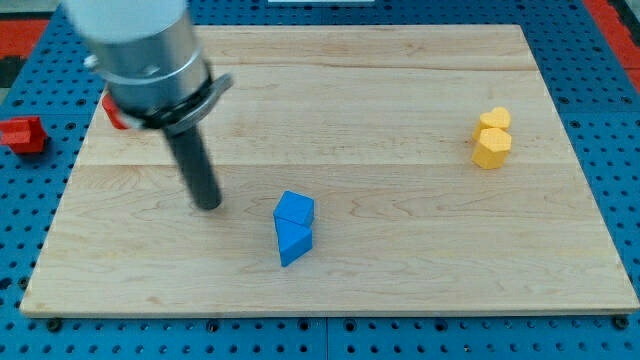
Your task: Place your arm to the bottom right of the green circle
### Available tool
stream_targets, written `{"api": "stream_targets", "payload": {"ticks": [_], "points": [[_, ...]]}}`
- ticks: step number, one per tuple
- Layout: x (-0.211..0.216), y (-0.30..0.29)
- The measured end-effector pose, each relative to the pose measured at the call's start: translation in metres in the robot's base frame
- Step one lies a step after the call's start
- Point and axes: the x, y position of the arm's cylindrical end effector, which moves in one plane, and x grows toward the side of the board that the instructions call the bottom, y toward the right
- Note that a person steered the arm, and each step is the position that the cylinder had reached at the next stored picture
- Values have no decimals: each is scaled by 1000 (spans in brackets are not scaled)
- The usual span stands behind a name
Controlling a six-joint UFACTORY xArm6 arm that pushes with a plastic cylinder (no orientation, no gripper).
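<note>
No green circle shows in the camera view; the arm's grey body [140, 45] covers the board's top left and could hide it. My tip [207, 205] moves just over the wooden board [400, 260] at left of centre. Two blue blocks sit touching just to the tip's right: a blue cube-like block [294, 208] above a blue triangle [291, 241]. Two yellow blocks stand together at the view's right, a smaller one [494, 119] above a hexagon-like one [491, 148].
A red block [22, 133] lies off the board on the blue pegboard at the view's left. Another red block [114, 112] peeks out from behind the arm at the board's left edge.
</note>
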Motion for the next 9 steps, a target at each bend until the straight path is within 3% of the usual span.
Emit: {"api": "stream_targets", "payload": {"ticks": [1,2,4,6,7,9], "points": [[-31,93],[-60,39],[-62,-42],[-134,-79],[-119,-132],[-108,-132]]}}
